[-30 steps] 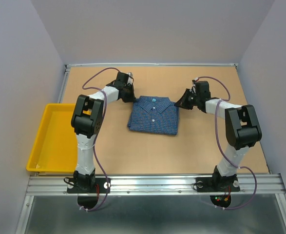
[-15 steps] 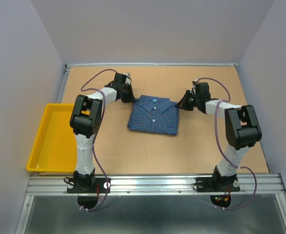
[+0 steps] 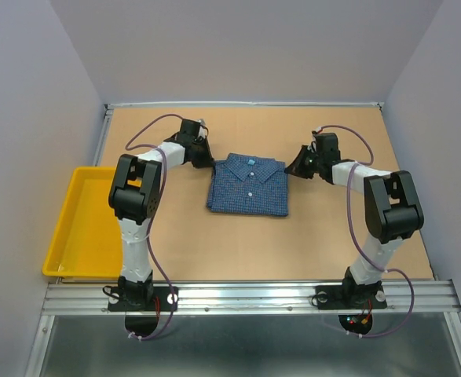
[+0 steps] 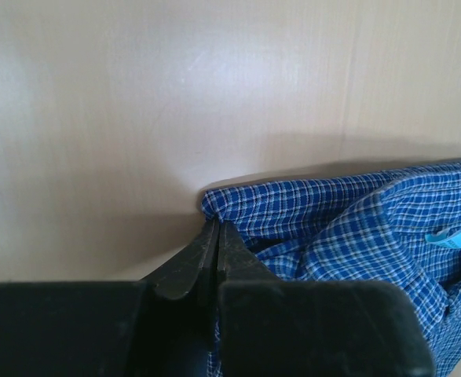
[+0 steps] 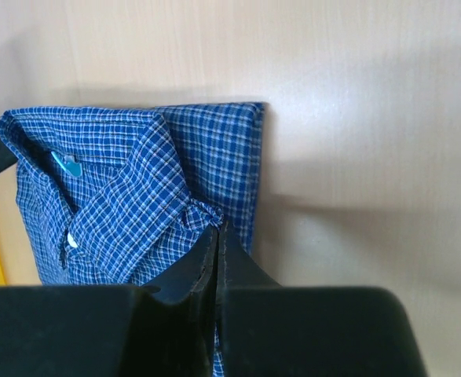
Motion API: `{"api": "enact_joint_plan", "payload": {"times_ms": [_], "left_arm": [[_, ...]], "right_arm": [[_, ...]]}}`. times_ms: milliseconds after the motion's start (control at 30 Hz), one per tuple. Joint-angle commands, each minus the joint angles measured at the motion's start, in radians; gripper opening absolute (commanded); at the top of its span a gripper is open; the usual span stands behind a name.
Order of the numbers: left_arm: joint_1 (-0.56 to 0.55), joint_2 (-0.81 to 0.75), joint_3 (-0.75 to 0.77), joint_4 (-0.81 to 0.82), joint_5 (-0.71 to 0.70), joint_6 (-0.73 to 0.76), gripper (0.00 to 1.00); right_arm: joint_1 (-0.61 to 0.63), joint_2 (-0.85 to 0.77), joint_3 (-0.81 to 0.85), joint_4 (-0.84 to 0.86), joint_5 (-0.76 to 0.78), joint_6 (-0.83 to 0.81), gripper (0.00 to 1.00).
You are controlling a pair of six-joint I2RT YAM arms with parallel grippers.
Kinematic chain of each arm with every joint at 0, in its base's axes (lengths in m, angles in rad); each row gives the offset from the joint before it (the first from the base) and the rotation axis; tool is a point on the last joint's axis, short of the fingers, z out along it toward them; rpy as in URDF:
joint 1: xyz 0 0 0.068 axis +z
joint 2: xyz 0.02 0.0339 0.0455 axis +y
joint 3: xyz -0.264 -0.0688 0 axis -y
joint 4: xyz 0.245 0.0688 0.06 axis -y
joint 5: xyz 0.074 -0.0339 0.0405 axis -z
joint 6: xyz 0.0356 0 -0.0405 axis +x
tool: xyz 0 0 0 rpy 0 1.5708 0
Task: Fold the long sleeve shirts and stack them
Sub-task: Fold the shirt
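Note:
One of the long sleeve shirts (image 3: 248, 187), blue checked, lies folded into a rectangle on the wooden table, collar and light blue neck label (image 3: 249, 162) toward the far side. My left gripper (image 3: 211, 161) is at its far left corner, jaws pressed together on the cloth edge (image 4: 217, 225). My right gripper (image 3: 290, 168) is at the far right shoulder and pinches a small bunch of fabric (image 5: 217, 228). The shirt (image 4: 356, 228) fills the lower right of the left wrist view. In the right wrist view the collar (image 5: 128, 196) lies left of the fingers.
A yellow tray (image 3: 77, 228) sits against the table's left edge, beside the left arm. Grey walls close the table on three sides. A metal rail (image 3: 246, 297) with the arm bases runs along the near edge.
Both arms have shifted only slightly. The folded shirt has stayed almost in place, and both grippers have kept their pinch on its far corners.

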Motion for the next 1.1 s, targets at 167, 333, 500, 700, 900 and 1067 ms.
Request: {"api": "enact_joint_plan", "payload": {"times_ms": [167,333,500,700,900,1067], "left_arm": [[0.033,-0.086,-0.006,-0.037,-0.06,-0.029,0.31],[0.033,-0.144,0.001,-0.028,-0.019,-0.036,0.43],[0.033,-0.216,-0.012,-0.021,0.023,-0.05,0.51],[0.006,-0.399,-0.16,0.08,0.046,-0.09,0.51],[-0.068,-0.39,-0.268,0.276,0.132,-0.162,0.5],[-0.074,-0.283,-0.3,0.341,0.138,-0.191,0.45]], "right_arm": [[-0.012,-0.016,0.023,0.021,-0.006,-0.029,0.2],[-0.012,-0.014,0.066,0.021,-0.061,-0.028,0.35],[-0.009,-0.032,0.117,0.021,-0.107,-0.022,0.37],[0.01,-0.054,0.146,0.029,-0.133,0.006,0.38],[0.03,0.015,0.131,0.098,-0.156,0.059,0.38],[0.03,0.067,0.103,0.135,-0.152,0.073,0.38]]}}
